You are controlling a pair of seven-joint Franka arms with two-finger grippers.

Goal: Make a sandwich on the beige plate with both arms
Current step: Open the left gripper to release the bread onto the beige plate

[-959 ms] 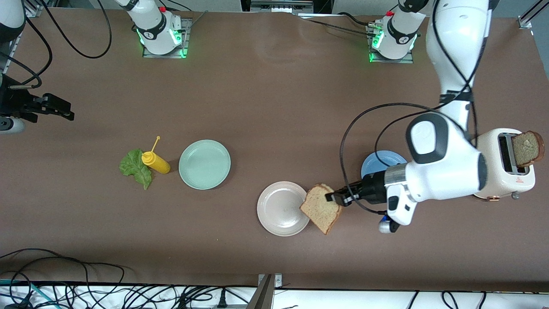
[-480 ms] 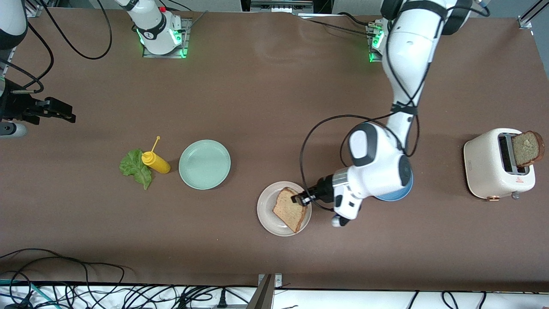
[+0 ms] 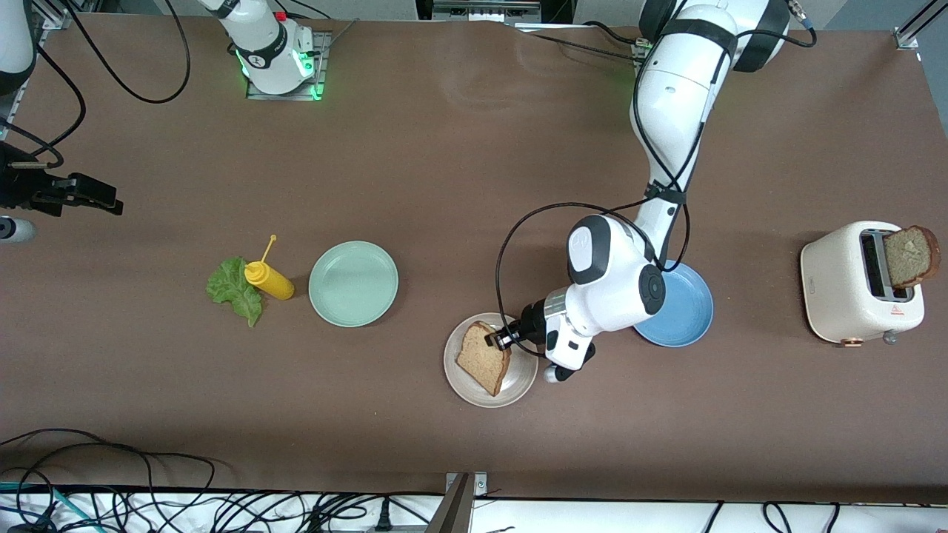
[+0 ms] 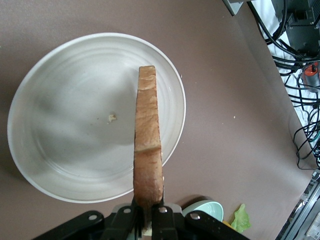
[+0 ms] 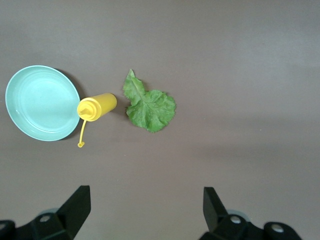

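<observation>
My left gripper (image 3: 495,340) is shut on a brown bread slice (image 3: 483,357) and holds it over the beige plate (image 3: 465,383). In the left wrist view the slice (image 4: 148,150) shows edge-on above the plate (image 4: 60,130), pinched at the left gripper (image 4: 148,220). A second bread slice (image 3: 911,256) sticks out of the toaster (image 3: 844,285). The green lettuce leaf (image 3: 231,289) lies on the table toward the right arm's end. My right gripper (image 3: 104,200) hangs open over the table near that end. The right wrist view shows the lettuce (image 5: 149,106) ahead of the open right gripper (image 5: 145,200).
A yellow squeeze bottle (image 3: 268,280) lies between the lettuce and a mint green plate (image 3: 353,283). A blue plate (image 3: 685,311) sits under the left arm's wrist, between the beige plate and the toaster. Cables run along the table's near edge.
The left arm has carried the bread slice from beside the beige plate to over it, uncovering the blue plate. The right gripper has shifted slightly.
</observation>
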